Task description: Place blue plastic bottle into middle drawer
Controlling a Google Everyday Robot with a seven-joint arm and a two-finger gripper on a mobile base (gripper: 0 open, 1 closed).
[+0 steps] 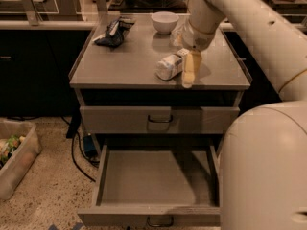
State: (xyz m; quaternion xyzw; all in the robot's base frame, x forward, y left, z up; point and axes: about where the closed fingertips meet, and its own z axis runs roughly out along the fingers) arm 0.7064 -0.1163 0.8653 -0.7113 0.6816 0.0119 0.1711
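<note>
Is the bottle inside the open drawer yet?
No, the blue plastic bottle lies on its side on the cabinet top, beside the robot's hand, and the open middle drawer holds nothing.

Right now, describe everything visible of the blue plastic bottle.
The blue plastic bottle is small and looks like clear plastic, wrapped in a pale whitish-blue label. It lies on its side on the cabinet top, towards the front edge and right of centre. The gripper hangs down close against its right end; whether they touch cannot be told.
</note>
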